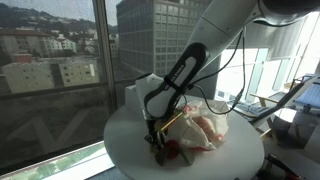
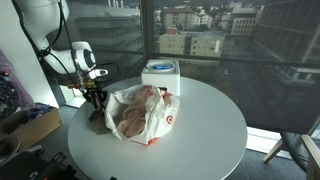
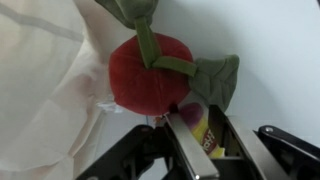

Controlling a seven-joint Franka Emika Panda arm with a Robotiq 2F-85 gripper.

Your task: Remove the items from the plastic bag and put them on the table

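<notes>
Table (image 2: 212, 122): round and white; it carries everything.
Bag (image 2: 145, 115): lies mid-table and looks full, so items likely remain inside.
Box (image 2: 160, 72): white, behind the bag.
Gripper (image 3: 203, 118): low near the table's rim beside the bag, jaws partly open, opening around a small item.
Toy (image 3: 148, 75): red with green leaves, out on the table against the bag, just ahead of the jaws.
Small item: purple and yellow, between the fingers.
Risk: released this close to the rim, the small item may slide off; a careless sweep could knock the toy or snag the bag.
</notes>
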